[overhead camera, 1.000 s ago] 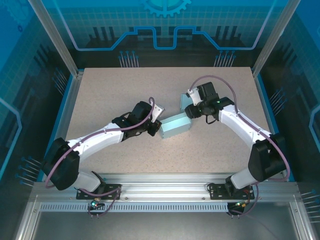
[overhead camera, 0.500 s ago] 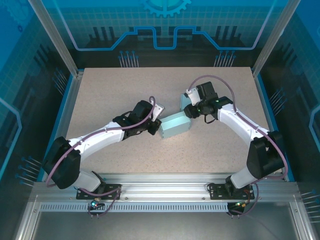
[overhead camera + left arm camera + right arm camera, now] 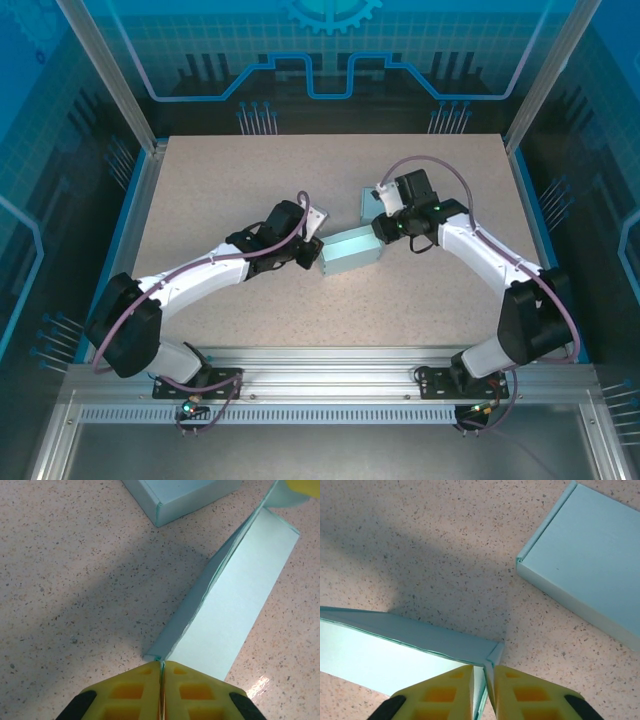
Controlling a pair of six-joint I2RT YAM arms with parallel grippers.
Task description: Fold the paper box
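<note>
**Now the paper box [image 3: 352, 250] is pinched at one end**

It lies near the middle of the bench [image 3: 240, 170], well away from every edge. The left claw [image 3: 161, 666] is closed on the thin paper edge at one end. The right claw [image 3: 489, 670] is closing on a corner flap at the other.

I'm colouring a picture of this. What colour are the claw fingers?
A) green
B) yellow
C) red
B: the fingers of the left claw, pinching the edge of the paper box, are yellow.
</note>
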